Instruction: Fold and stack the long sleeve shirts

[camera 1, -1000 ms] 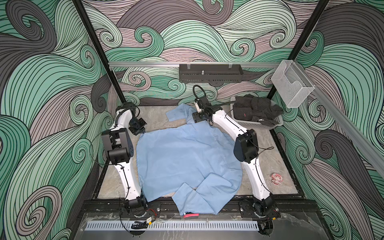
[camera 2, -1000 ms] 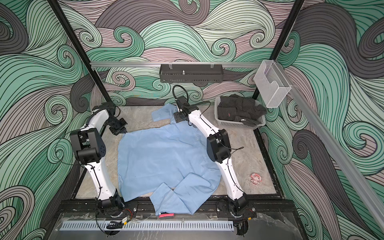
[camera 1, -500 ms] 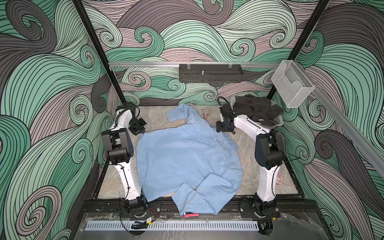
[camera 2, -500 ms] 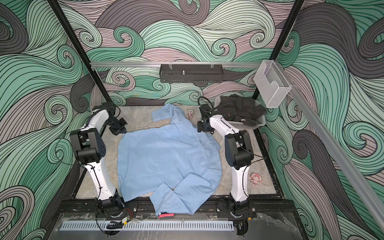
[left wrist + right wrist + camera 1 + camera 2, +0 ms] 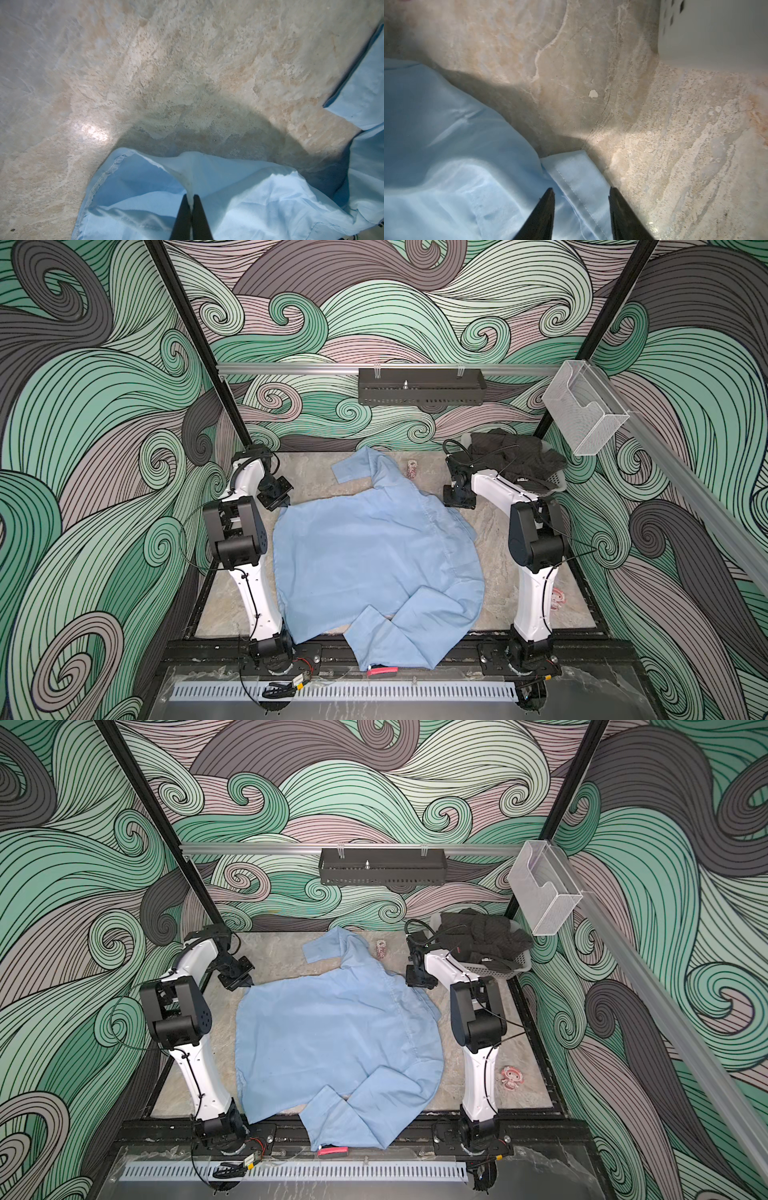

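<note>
One light-blue long sleeve shirt (image 5: 365,556) (image 5: 332,1036) lies spread on the stone-look table, one sleeve folded across its near part and hanging over the front edge. At the shirt's far left corner, my left gripper (image 5: 277,499) (image 5: 190,196) is shut on a pinch of its cloth (image 5: 249,197), which rises in a small peak. My right gripper (image 5: 457,502) (image 5: 581,190) is low at the far right corner. Its jaws stand open on either side of a stitched hem of the shirt (image 5: 446,145), and the cloth between them is not gripped.
A grey basket (image 5: 555,486) heaped with dark clothes (image 5: 515,452) stands at the far right, close behind my right arm. A small pink object (image 5: 411,468) lies near the far sleeve. A pink sticker (image 5: 557,598) lies at the right. A red strip (image 5: 382,671) sits at the front edge.
My right arm swung from the far middle of the shirt over to its far right corner, and its jaws narrowed. The left gripper and its hold stayed put.
</note>
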Controlling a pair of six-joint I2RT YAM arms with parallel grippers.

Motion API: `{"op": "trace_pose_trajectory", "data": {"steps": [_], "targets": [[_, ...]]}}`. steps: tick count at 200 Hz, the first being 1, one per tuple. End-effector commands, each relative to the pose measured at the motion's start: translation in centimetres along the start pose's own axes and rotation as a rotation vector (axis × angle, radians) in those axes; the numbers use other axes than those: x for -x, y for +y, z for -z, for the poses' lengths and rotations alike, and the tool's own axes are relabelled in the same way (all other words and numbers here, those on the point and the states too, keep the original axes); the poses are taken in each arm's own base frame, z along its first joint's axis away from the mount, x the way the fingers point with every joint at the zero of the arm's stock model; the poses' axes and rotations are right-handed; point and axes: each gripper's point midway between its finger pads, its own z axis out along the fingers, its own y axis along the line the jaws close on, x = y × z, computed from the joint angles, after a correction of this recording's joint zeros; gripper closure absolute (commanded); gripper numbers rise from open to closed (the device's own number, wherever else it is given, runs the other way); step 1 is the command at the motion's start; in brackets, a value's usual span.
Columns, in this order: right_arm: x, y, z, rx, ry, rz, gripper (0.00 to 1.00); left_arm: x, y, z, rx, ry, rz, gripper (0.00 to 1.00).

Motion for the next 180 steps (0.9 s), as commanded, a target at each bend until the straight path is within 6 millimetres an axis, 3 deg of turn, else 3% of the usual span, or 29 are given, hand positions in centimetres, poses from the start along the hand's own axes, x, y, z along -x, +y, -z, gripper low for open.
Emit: {"op": "trace_pose_trajectory", "data": {"steps": [1, 54, 77, 130, 180], "targets": [[-1.7, 2.6, -0.8, 0.007, 0.063, 0.057, 0.45, 0.1, 0.3, 0.7, 0.018, -0.007, 0.006, 1.0], [-5.4, 6.1, -2.6, 0.008, 0.149, 0.147, 0.38, 0.0, 0.3, 0.9, 0.016, -0.011, 0.005, 1.0], [-6.1, 6.3, -2.3, -0.008, 0.15, 0.172, 0.35, 0.0, 0.3, 0.9, 0.015, -0.01, 0.004, 1.0], [-1.9, 3.3, 1.8, -0.012, 0.027, 0.109, 0.31, -0.1, 0.1, 0.9, 0.009, -0.008, 0.004, 1.0], [-0.5, 2.7, 0.8, 0.0, 0.047, 0.099, 0.32, 0.0, 0.1, 0.8, 0.008, -0.011, 0.005, 1.0]]}}
